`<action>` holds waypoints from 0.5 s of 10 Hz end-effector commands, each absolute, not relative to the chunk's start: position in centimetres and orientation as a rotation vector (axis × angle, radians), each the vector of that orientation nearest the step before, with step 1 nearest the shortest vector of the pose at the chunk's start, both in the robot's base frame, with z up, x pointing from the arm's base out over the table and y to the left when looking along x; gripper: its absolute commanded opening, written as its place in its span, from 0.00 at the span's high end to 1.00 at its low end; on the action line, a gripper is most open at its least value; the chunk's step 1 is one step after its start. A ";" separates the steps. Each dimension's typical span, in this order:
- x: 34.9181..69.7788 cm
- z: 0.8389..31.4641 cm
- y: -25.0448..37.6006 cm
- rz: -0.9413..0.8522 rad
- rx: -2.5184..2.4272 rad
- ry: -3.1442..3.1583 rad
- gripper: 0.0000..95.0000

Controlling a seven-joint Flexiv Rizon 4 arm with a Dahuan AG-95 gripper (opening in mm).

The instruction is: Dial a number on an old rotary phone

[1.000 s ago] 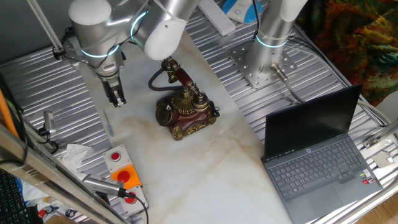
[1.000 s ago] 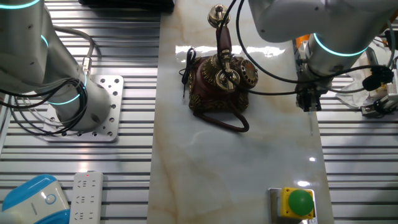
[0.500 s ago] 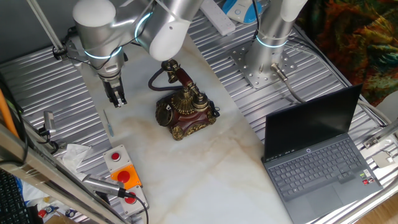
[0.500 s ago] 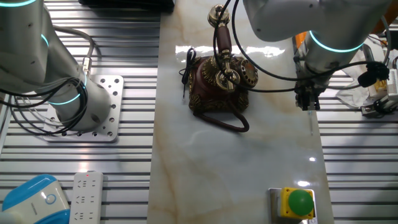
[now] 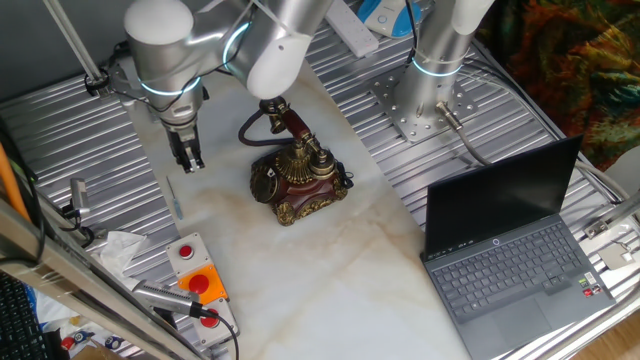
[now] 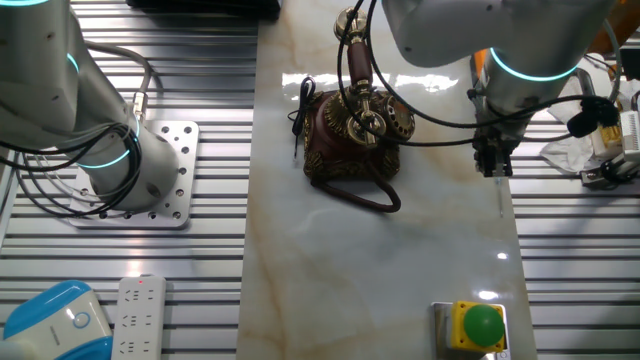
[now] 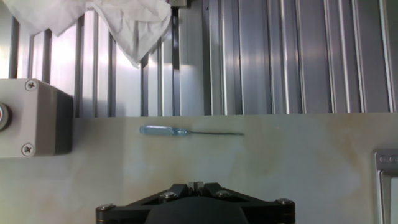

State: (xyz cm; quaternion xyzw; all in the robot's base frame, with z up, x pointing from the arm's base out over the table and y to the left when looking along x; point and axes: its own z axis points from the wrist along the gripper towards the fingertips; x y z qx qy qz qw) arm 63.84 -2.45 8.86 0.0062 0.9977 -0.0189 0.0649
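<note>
Dark red, brass-trimmed rotary phone (image 5: 297,180) on marble surface (image 5: 330,270); my jaws, clenched empty, hover well apart.

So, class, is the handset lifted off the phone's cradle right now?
No: the handset lies on the cradle of the old rotary phone, and the gripper hangs apart from it, over the table.

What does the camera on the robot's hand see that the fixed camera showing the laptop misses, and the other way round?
Only the hand view shows the small blue-handled tool up close, lying flat on the pale tabletop, and the crumpled white tissue in detail. Of the two, only the fixed view with the laptop shows the old rotary phone, with its handset on the cradle, and the gripper hanging beside it, apart from it. Both show the grey button box and the ribbed metal surface.
</note>
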 end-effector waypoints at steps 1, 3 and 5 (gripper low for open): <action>63.9 8.8 -2.4 -0.055 0.004 3.008 1.00; 63.9 8.8 -2.4 -0.055 0.001 3.013 1.00; 63.9 8.8 -2.4 -0.048 -0.009 3.014 1.00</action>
